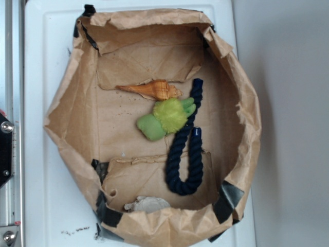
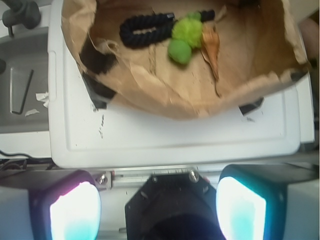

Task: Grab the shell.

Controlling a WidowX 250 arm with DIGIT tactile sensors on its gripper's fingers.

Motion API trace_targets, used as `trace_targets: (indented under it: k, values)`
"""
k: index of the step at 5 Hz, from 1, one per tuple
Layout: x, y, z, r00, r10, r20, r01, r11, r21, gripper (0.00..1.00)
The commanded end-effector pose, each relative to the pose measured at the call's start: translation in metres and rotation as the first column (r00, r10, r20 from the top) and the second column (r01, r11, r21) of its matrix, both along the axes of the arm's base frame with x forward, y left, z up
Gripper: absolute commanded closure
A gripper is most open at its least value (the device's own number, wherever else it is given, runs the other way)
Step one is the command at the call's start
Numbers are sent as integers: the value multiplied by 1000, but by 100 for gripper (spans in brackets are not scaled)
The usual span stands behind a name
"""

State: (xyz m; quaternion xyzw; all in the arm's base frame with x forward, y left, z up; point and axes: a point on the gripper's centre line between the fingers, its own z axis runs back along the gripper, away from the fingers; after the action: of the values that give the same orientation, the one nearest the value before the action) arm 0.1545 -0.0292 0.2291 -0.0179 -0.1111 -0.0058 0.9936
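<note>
1. Brown paper is what you're looking into: a crumpled paper bag (image 1: pixel 241 118) with its sides rolled down into a shallow nest, sitting on a white tray (image 1: pixel 43 62).
2. Your target, the shell (image 1: pixel 154 89), lies flat on the bag floor toward the far side, pointed tip aiming left. Its fat end sits just beside the green plush toy (image 1: pixel 164 119), close enough that I can't tell if they touch.
3. Right of the plush, a navy rope (image 1: pixel 186 154) bends into a U and runs along the plush's right edge.
4. Near the front wall there's a pale lumpy object (image 1: pixel 148 204), well apart from the shell.
5. Arm-wise, you won't spot it in the exterior view at all. The wrist view shows the gripper (image 2: pixel 160 210) hanging back outside the bag, over the tray's edge, camera looking across at the bag.
6. Its two fingers (image 2: pixel 75 212) are spread wide with nothing between them.
</note>
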Motion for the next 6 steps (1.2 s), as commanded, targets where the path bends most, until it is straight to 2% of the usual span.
trace_targets:
  k: [1, 2, 3, 4, 5, 6]
  values:
    - [26, 24, 9, 971, -164, 173, 168, 986, -12, 0]
    - [49, 38, 7, 974, -171, 148, 181, 982, -58, 0]
    - [67, 32, -1, 976, -187, 115, 193, 980, -46, 0]
    - [87, 31, -26, 978, -197, 73, 200, 979, -38, 0]
    - [97, 36, -57, 964, -246, 104, 250, 968, -33, 0]
    - [105, 46, -66, 961, -261, 87, 267, 962, -63, 0]
